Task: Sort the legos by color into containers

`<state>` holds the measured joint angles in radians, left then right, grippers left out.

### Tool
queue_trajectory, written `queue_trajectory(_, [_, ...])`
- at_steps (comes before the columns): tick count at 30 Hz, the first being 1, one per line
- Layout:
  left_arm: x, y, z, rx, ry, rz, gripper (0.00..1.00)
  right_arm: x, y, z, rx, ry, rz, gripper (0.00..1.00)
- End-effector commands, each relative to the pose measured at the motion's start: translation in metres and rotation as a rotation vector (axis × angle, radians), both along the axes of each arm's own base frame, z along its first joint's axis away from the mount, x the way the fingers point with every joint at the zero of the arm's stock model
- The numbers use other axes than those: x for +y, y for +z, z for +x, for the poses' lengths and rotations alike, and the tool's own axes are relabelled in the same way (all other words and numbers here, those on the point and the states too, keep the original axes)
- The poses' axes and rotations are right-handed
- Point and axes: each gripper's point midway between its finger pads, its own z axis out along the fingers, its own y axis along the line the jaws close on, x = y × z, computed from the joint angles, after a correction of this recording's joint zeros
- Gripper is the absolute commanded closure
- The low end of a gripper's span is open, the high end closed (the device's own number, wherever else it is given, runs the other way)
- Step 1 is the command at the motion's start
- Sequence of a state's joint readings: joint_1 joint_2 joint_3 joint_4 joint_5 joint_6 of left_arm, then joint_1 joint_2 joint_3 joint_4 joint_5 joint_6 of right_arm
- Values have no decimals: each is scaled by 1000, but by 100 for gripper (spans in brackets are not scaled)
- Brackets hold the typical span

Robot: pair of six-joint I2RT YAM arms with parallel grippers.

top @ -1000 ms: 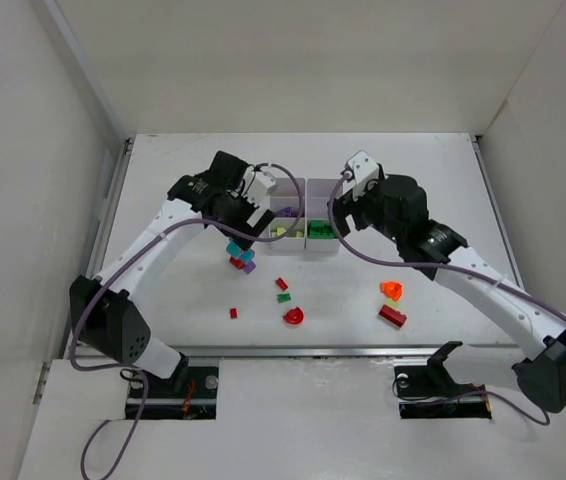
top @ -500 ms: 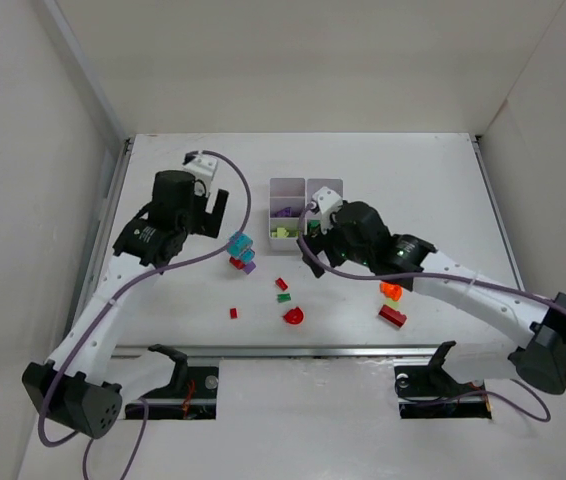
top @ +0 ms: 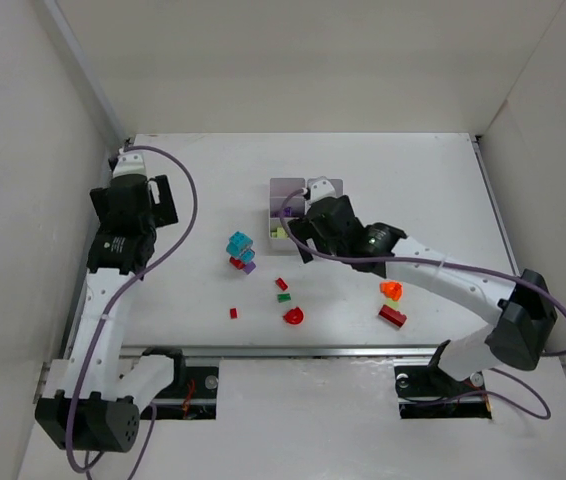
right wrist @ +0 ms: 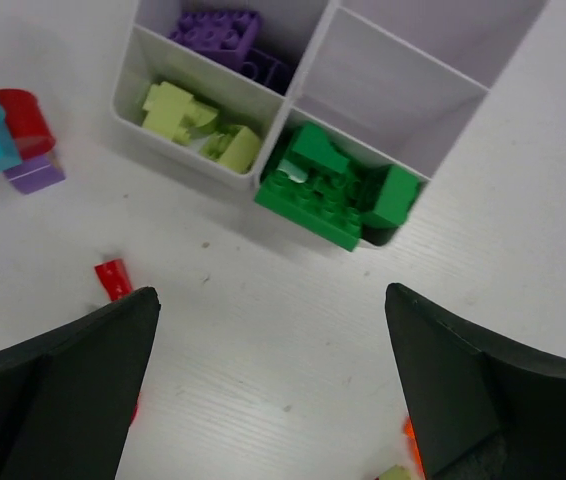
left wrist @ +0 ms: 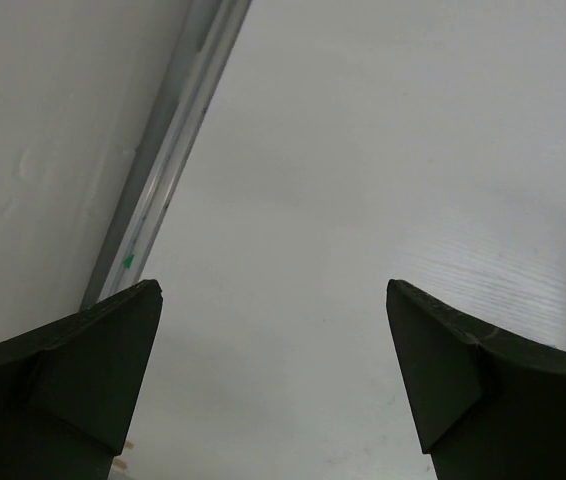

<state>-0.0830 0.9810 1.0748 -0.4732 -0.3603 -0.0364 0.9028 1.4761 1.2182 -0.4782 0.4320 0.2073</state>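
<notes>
The white tray point(top: 288, 188) stands at mid-table, partly under my right arm. The right wrist view shows its walls point(right wrist: 285, 108), with purple bricks point(right wrist: 225, 28), yellow-green bricks point(right wrist: 188, 115) and green bricks point(right wrist: 333, 190) in separate compartments. My right gripper point(right wrist: 272, 292) is open and empty over bare table just in front of the tray; it also shows in the top view point(top: 303, 245). A cyan, red and purple cluster point(top: 239, 250) lies left of the tray. My left gripper point(top: 161, 198) is open and empty far to the left, over bare table point(left wrist: 273, 290).
Loose on the table are small red bricks point(top: 281, 284) point(top: 233, 313), a green one point(top: 284, 297), a round red piece point(top: 294, 316), an orange piece point(top: 391, 290) and a red brick point(top: 392, 316). A metal rail point(left wrist: 163, 160) runs along the left wall.
My left arm has swung away from the tray to the far left of the table. My right arm has moved left, across the tray to its near side.
</notes>
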Motion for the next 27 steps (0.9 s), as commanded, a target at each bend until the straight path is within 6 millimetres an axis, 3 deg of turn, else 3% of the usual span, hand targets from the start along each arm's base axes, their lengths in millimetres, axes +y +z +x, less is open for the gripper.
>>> queue_trajectory(1, [20,24,8,-68,78,-35,7,-22,33,10,-151,-116,34,0])
queue_trajectory(2, [31,26,5,-70,108,-45,7,-31,35,14,-187,-159,28,0])
queue_trajectory(6, [34,27,10,-68,83,-71,7,-46,32,19,-154,-191,57,0])
queue_trajectory(8, [24,23,15,-49,16,-82,2,-36,28,15,-49,-105,132,0])
queue_trajectory(10, [22,26,20,-59,3,-88,0,-38,12,21,32,-88,138,12])
queue_trajectory(13, [13,29,30,-95,-25,-141,0,-8,-4,8,106,43,150,27])
queue_trajectory(15, [9,24,25,-123,-20,-180,0,10,-24,2,129,106,95,29])
queue_trajectory(16, [6,20,23,-115,-28,-186,0,27,-29,-11,131,166,81,30])
queue_trajectory(17, [6,9,23,-100,-27,-187,0,41,-32,-14,126,193,84,30])
queue_trajectory(20, [1,9,17,-124,-39,-214,0,73,-29,-29,105,324,131,30])
queue_trajectory(23, [2,10,12,-133,-44,-209,0,76,-51,-25,121,335,90,30])
queue_trajectory(24, [2,12,14,-144,-45,-208,0,76,-70,-25,147,339,52,30])
queue_trajectory(27, [4,15,12,-153,-37,-202,0,87,-86,-21,152,396,-8,30])
